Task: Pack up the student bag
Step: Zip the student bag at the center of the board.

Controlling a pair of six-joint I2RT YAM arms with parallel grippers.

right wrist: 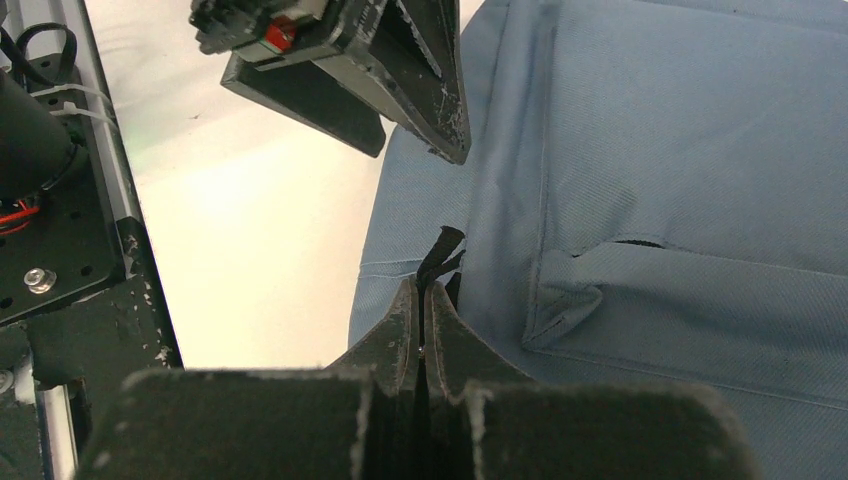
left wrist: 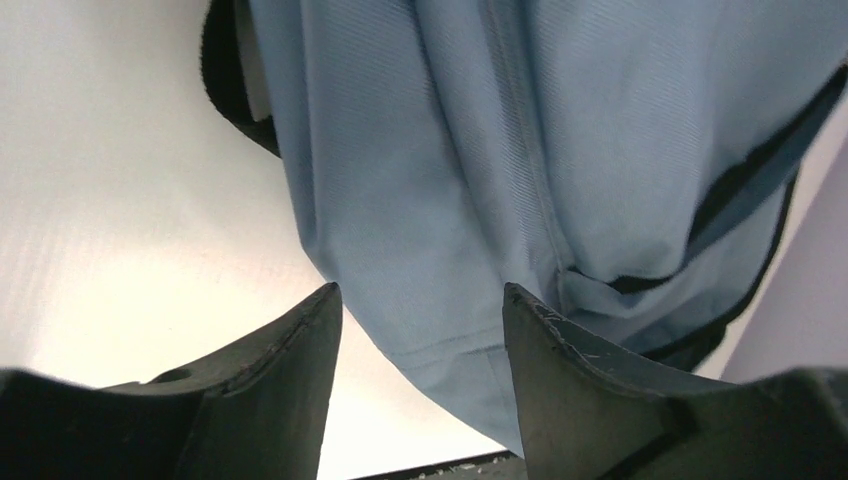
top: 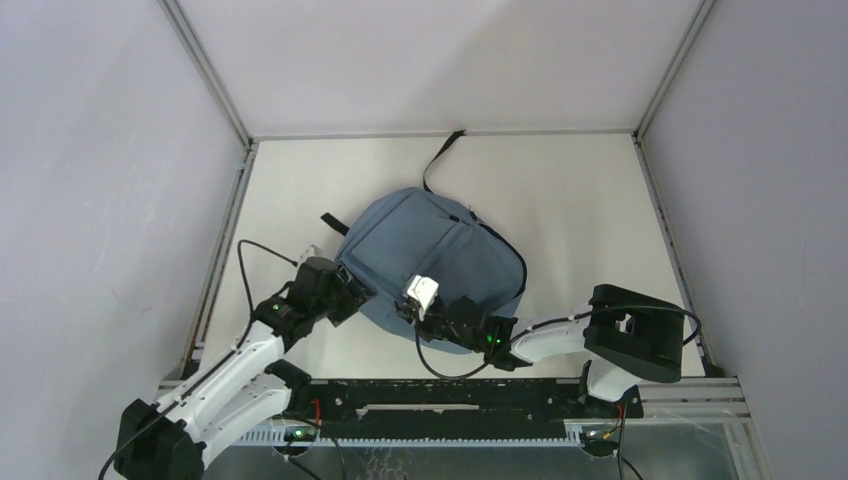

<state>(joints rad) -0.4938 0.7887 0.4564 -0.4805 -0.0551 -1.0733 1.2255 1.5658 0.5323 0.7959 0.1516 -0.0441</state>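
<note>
Backpack [top: 430, 250], pinched by right gripper [right wrist: 422, 295] (black tab [right wrist: 441, 250])

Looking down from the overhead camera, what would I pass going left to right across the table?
First the left hand → student bag → big black joint of the right arm. The right hand, shut on a black tab, sits over the bag, so it has no clear place in the order.
</note>
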